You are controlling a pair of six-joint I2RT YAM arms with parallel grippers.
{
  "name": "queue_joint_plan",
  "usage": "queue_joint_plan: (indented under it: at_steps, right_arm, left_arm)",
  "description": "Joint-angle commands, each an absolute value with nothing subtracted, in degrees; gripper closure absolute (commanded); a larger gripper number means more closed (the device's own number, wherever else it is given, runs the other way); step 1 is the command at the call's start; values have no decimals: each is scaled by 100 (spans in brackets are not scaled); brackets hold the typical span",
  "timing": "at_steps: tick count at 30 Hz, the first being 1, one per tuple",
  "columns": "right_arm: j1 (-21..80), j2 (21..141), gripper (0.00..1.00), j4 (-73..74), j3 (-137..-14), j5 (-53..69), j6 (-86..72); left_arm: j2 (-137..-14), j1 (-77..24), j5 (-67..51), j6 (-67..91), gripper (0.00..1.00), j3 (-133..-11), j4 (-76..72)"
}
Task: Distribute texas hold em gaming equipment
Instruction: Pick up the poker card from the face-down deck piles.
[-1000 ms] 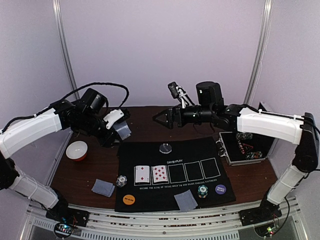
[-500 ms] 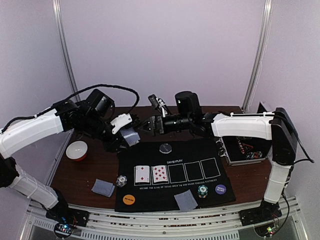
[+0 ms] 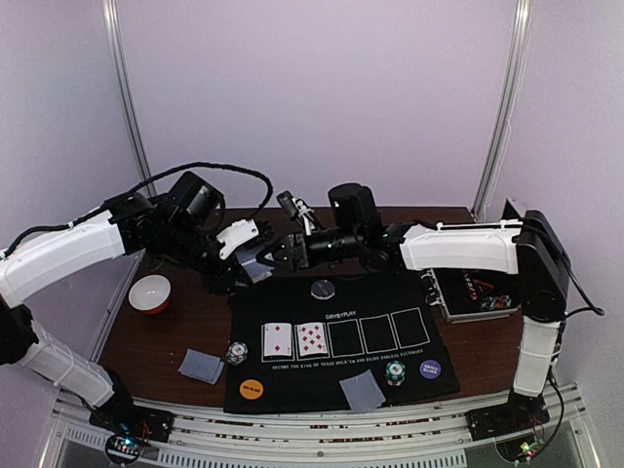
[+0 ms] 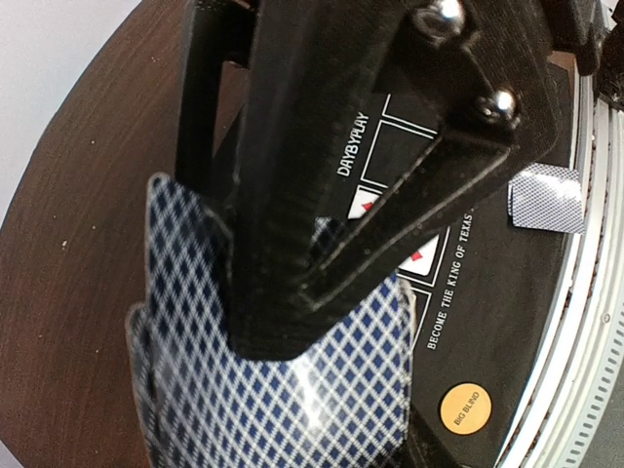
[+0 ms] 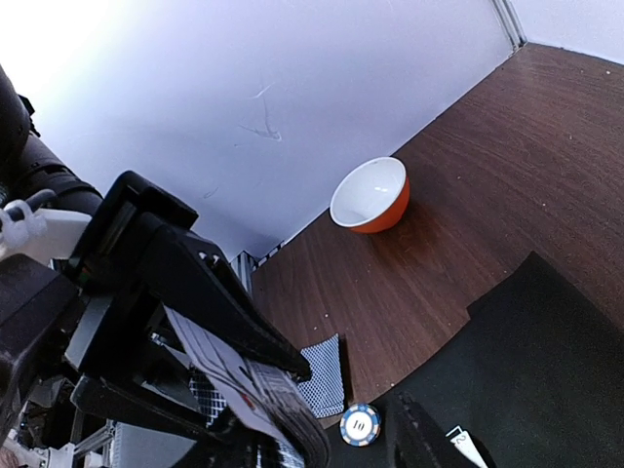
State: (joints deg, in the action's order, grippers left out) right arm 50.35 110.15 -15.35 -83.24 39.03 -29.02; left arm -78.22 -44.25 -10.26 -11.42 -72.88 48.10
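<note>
Above the far-left corner of the mat [image 3: 390, 292], the left gripper [image 3: 255, 261] stays clamped on the deck [image 4: 283, 390]. Within the last second the right gripper [image 3: 281, 252] has swung in from farther right along the mat's far edge and now meets the deck; its jaw width cannot be told. Judgement: card 3 is being drawn, since 2 face-up cards [image 3: 278, 340] fill the mat's leftmost outlines.

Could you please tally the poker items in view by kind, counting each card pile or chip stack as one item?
Face-up cards: 2
Face-down card piles: 2
Held deck: 1
Chip stacks: 2
Blind discs: 2
Dealer disc: 1
Total: 10
</note>
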Motion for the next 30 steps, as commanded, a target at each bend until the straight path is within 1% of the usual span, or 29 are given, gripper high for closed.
queue_joint_plan:
  at_steps: [1,6,9,15,22,30]
  right_arm:
    - [5008,10753,59,-1263,-8316,3722,-2693]
    - [5010,10659,76,-1090,-8340,3755,-2639]
    - [5009,10594,83,-907,-8385,3683,-2554]
    - [5005,10466,86,-423,-8486,3515,-2291]
    - [4944,10304,100,-10,-8559,3346,-2103]
    - [4855,9811,100,600,-8525,3036,-1724]
  left_arm:
    - [-7813,-4447,-1021,-1236,59,-7405,4723]
    - [-7844,-4445,-975,-1227,59,-7401,4720]
    - [-7862,-4442,-868,-1204,59,-7381,4723]
    - [-7840,-4446,-790,-1170,59,-7339,4709]
    - [-7831,-4439,-677,-1134,59,-7331,4711]
    - [-7863,-4438,-516,-976,59,-7343,4711]
